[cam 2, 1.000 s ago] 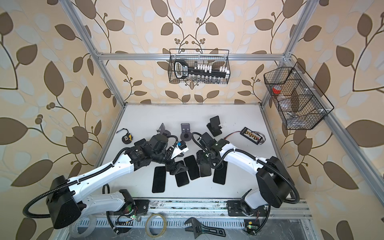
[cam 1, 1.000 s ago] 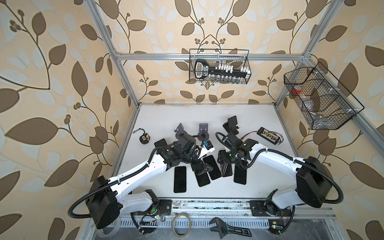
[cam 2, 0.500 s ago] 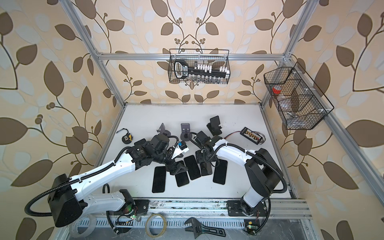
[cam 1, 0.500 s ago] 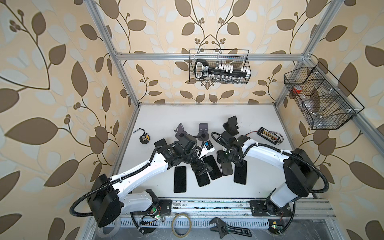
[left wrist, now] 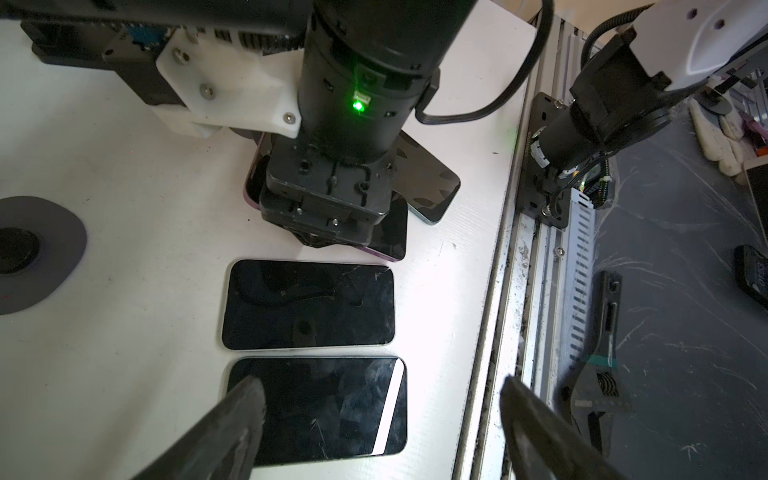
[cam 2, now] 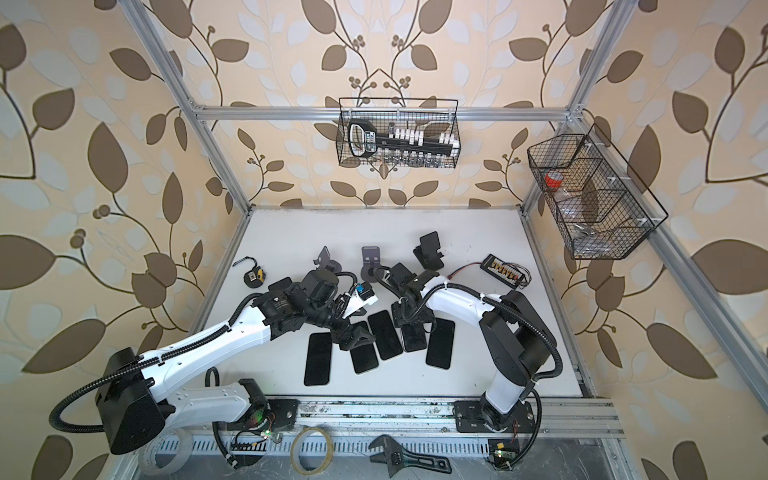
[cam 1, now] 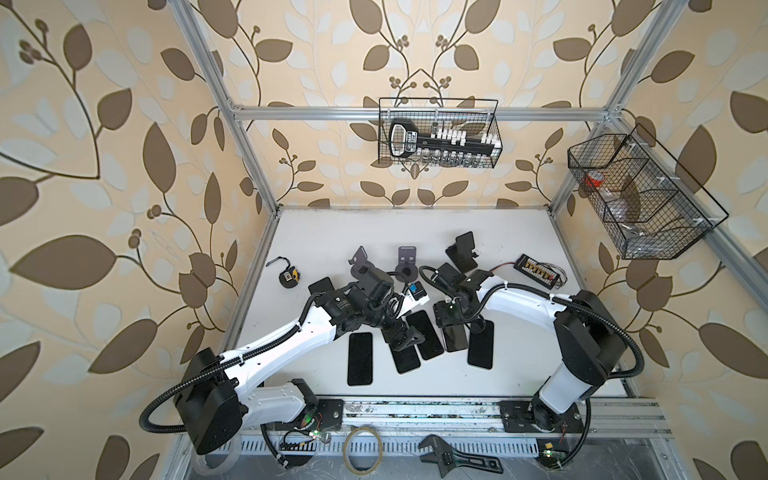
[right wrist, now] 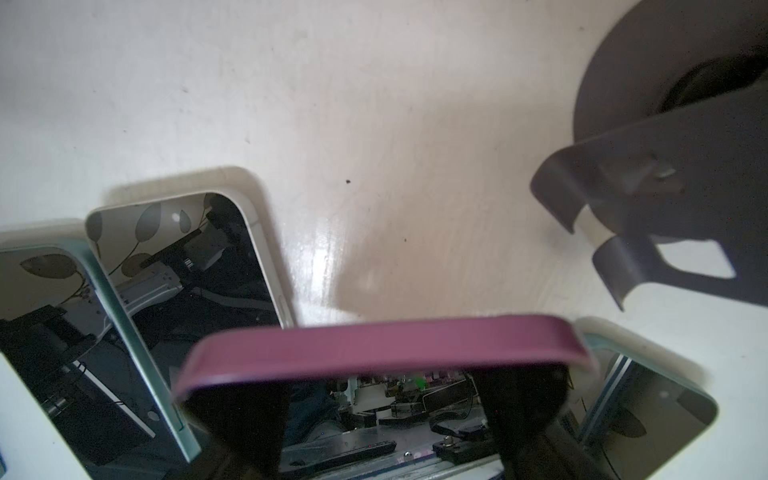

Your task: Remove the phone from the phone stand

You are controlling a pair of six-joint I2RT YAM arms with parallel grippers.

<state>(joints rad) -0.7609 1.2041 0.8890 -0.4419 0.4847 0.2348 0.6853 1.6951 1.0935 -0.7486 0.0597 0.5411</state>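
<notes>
My right gripper points down, shut on a purple-edged phone across its width. It holds the phone low among other phones lying flat on the white table. That phone partly overlaps a neighbouring one. A grey phone stand next to it is empty. Two more empty stands show along the back. My left gripper hangs open well above a dark phone, touching nothing. In both top views my left gripper sits left of my right gripper.
Flat phones lie in a row near the front. A small tape measure sits at the left and a connector board with wires at the right. The two grippers are close together. A metal rail borders the table's front edge.
The right arm's elbow has swung inward toward the middle while its gripper stays over the phones with the purple phone. The left arm has barely moved.
</notes>
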